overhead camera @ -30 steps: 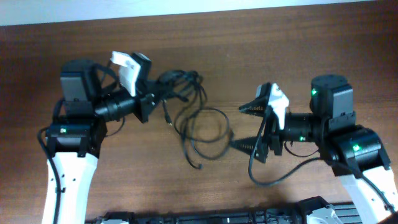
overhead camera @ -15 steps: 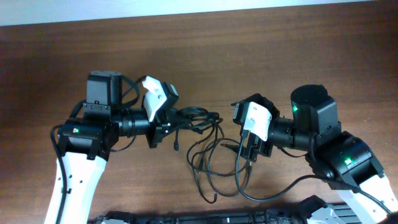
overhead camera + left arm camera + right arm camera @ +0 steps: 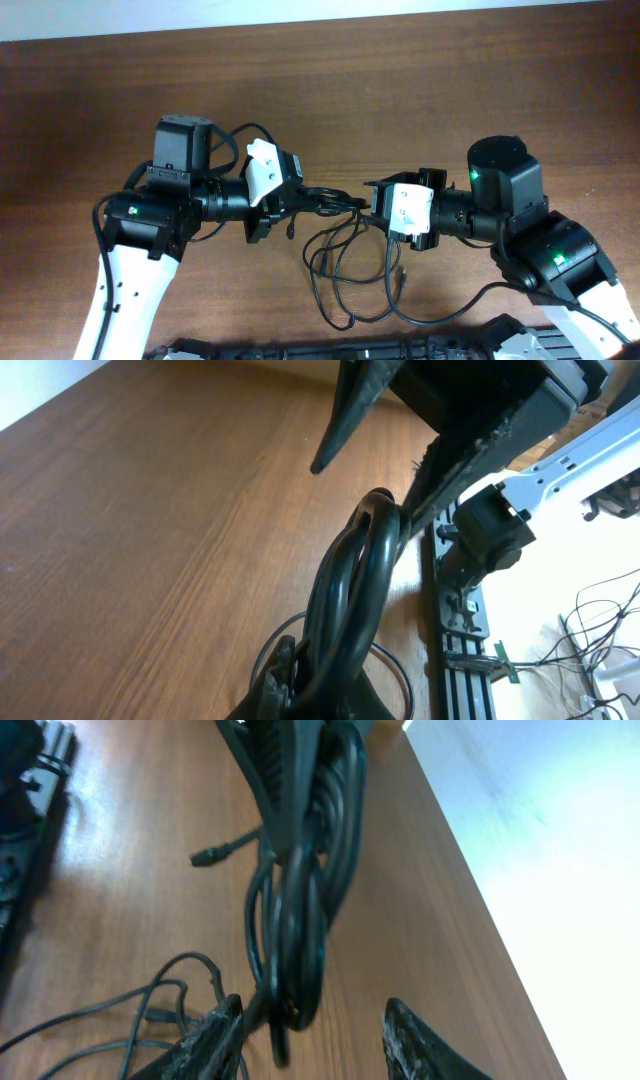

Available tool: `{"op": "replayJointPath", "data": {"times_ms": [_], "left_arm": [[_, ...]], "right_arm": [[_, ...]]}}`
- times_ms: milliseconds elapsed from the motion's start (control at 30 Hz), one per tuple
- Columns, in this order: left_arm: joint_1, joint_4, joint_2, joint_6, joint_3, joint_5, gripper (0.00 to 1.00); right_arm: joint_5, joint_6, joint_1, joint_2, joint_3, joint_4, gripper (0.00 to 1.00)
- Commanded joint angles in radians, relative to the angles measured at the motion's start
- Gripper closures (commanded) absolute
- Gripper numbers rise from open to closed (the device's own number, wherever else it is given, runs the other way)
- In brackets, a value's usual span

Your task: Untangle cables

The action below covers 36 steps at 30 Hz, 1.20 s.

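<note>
While the two arms face each other across the middle of the wooden table [image 3: 420, 90], the cables [image 3: 330, 196] are stretched between them as a short raised bundle, the rest falling away in loose loops on the tabletop in front of the grippers.

Left gripper [image 3: 303, 198]: closed on the cables. Its fingers clamp one end of the bundle. In the right wrist view it enters from the top edge, with several black strands gathered in its grip [image 3: 278, 790] and hanging down from there.

Right gripper [image 3: 370, 200]: jaws apart, not clamped. In its own wrist view the two fingertips stand on either side of the hanging strands [image 3: 300, 920], which pass close to the left-hand fingertip and leave a clear gap to the other. The left wrist view shows the same arrangement from the opposite side: the looped top of the bundle [image 3: 350, 580] rises toward the right gripper [image 3: 362, 495], one finger just beside or touching the loop and the other held clear above it. Whether that nearer finger truly touches cannot be told.

Slack portion: thin black loops overlap one another on the wood below and between the grippers. A small plug connector [image 3: 205, 857] lies flat on the table beside the bundle.
</note>
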Motion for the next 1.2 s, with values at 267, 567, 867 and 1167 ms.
{"op": "replayJointPath", "data": {"times_ms": [267, 567, 867, 1167], "left_arm": [[-0.051, 0.066, -0.013, 0.019, 0.008, 0.063, 1.00], [-0.090, 0.084, -0.013, 0.019, 0.008, 0.046, 0.93], [-0.061, 0.085, -0.013, -0.061, 0.008, -0.071, 0.68], [-0.061, 0.084, -0.013, -0.061, 0.008, -0.072, 0.63]], "right_arm": [[-0.138, -0.010, 0.007, -0.005, 0.007, -0.003, 0.85], [-0.126, -0.010, 0.007, -0.005, 0.007, -0.059, 0.96], [-0.039, -0.006, 0.007, -0.018, 0.008, -0.116, 0.96], [-0.039, -0.006, 0.007, -0.019, 0.008, -0.109, 0.96]]}}
